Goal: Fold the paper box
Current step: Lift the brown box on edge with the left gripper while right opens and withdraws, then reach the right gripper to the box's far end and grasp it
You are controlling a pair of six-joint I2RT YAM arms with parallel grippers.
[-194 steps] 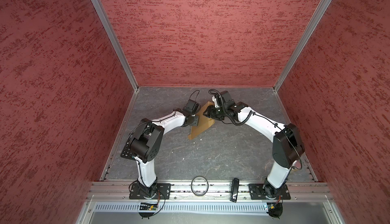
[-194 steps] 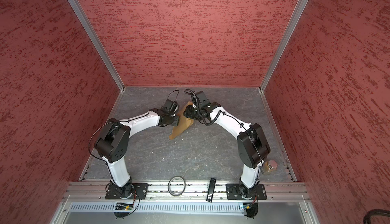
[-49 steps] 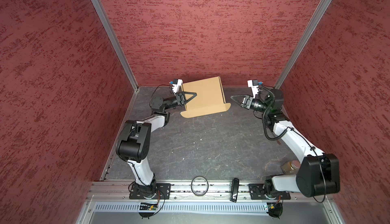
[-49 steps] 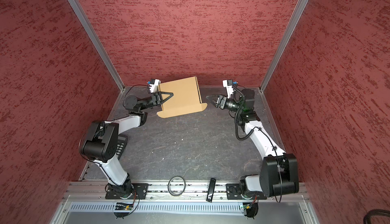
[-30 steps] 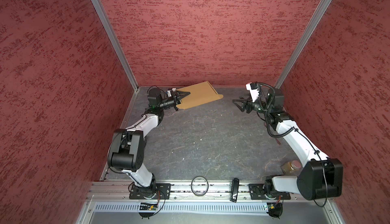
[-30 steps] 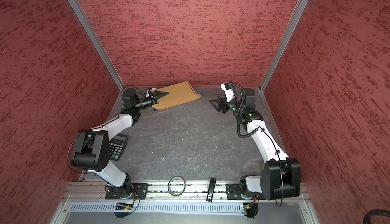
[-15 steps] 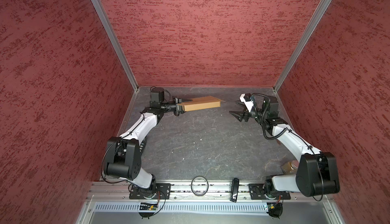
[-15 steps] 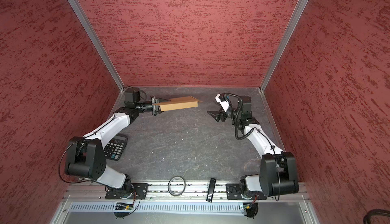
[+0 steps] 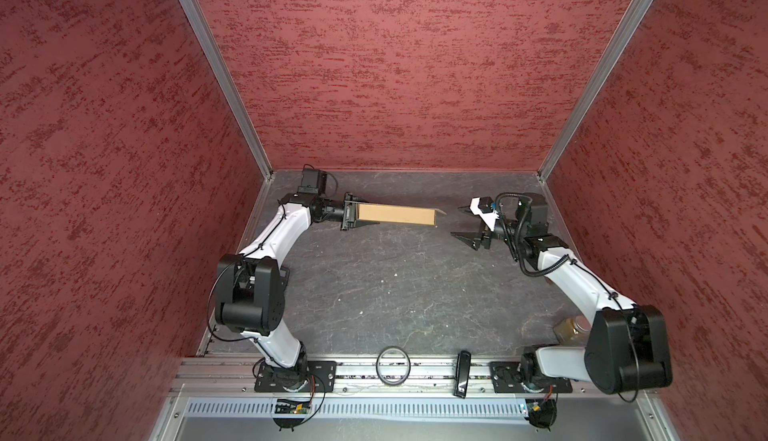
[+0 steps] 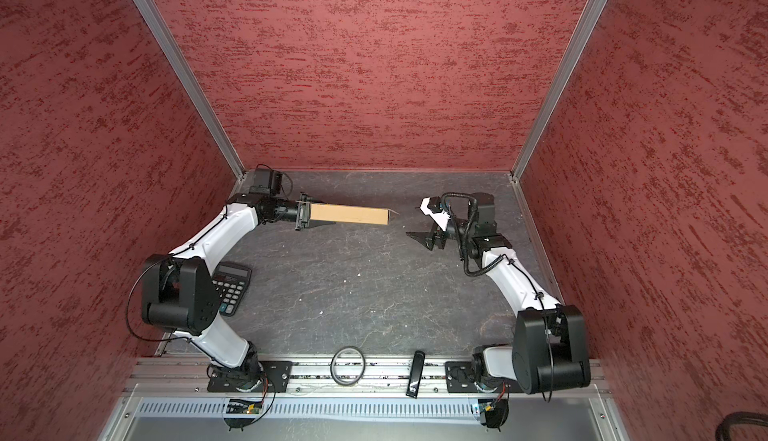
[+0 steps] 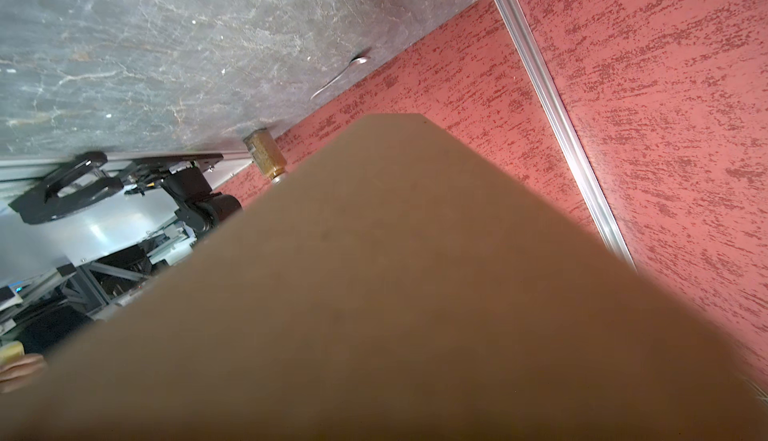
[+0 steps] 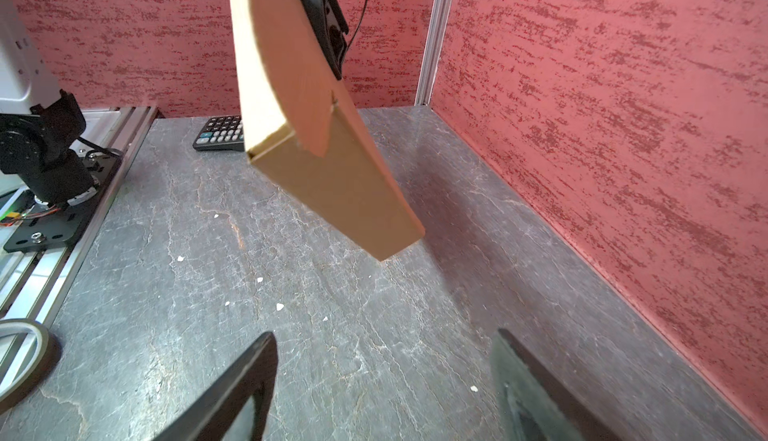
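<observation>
— What had changed in the top views?

— The paper box (image 9: pixel 395 213) had been rolled. A moment earlier its broad face had looked up at the camera. Now only a thin edge showed, stretched along the far side of the surface (image 9: pixel 395 293), toward 12 o'clock. The left end effector (image 9: pixel 360 213) was clamped on the box's 9 o'clock end.

— And the other arm?

— The right end effector (image 9: pixel 455 221) had let go and drawn back toward 3 o'clock. Its fingers were spread wide and stood well apart from the box's free end. The calculator (image 10: pixel 230 287), near 8 o'clock, lay untouched.

— Did the left wrist view add anything?

— Little. Brown cardboard filled most of it, close to the lens, and the end effector itself was hidden, so its grip could not be read there.

— And the right wrist view?

— The box hung clear above the surface, with its shadow below. Its walls were up and its lid was down, and one flap corner stood a little proud. The right arm's two fingers stood apart with nothing between them.

— What did that mean for the fold?

— The folding looked nearly finished. The roll seemed to present a side for pressing that loose corner home. Held at one end only, the box might twist under a push.
</observation>
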